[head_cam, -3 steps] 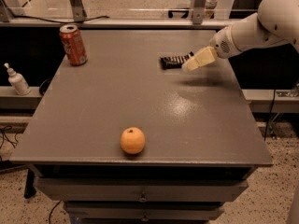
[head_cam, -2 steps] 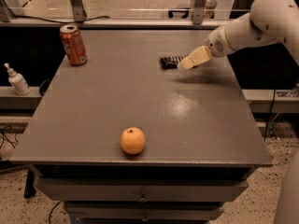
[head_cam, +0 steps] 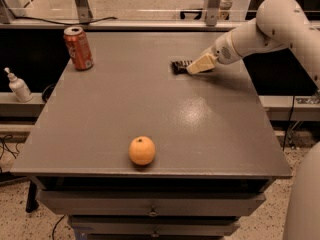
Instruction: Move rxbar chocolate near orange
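The rxbar chocolate [head_cam: 179,65] is a flat black bar lying on the grey table [head_cam: 150,109] at the far right; only its left end shows. My gripper [head_cam: 196,67] is down over the bar's right part and covers it. The orange [head_cam: 142,150] sits near the table's front edge, well apart from the bar and the gripper.
An orange-red soda can [head_cam: 78,48] stands upright at the table's far left corner. A white pump bottle [head_cam: 18,85] stands on a lower ledge left of the table. My white arm [head_cam: 270,29] reaches in from the right. Drawers [head_cam: 150,211] sit under the tabletop.
My gripper has moved a little to the left and down along the bar, covering more of it. The orange and the can have not moved.
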Robot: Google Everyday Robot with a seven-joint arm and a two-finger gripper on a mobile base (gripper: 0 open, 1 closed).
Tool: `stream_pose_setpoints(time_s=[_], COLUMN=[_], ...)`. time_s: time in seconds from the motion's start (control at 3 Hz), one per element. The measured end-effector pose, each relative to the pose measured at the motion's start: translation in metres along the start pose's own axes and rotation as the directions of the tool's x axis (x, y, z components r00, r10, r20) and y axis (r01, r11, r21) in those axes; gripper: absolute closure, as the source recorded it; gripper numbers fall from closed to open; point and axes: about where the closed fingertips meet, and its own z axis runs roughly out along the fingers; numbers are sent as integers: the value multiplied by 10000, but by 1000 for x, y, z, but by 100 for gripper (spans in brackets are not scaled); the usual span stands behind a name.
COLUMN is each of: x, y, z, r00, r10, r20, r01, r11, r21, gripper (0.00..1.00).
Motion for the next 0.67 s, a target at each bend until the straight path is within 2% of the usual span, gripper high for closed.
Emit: stream_pose_setpoints(time_s=[0.33,0.67], x=[11,7], y=[4,4], z=[6,2], r00=[9997,9997], r10=[148,148], r20=[-192,-192], r01=[-150,-150], r11=[9998,9998], r21=[-102,-102], gripper=[65,88])
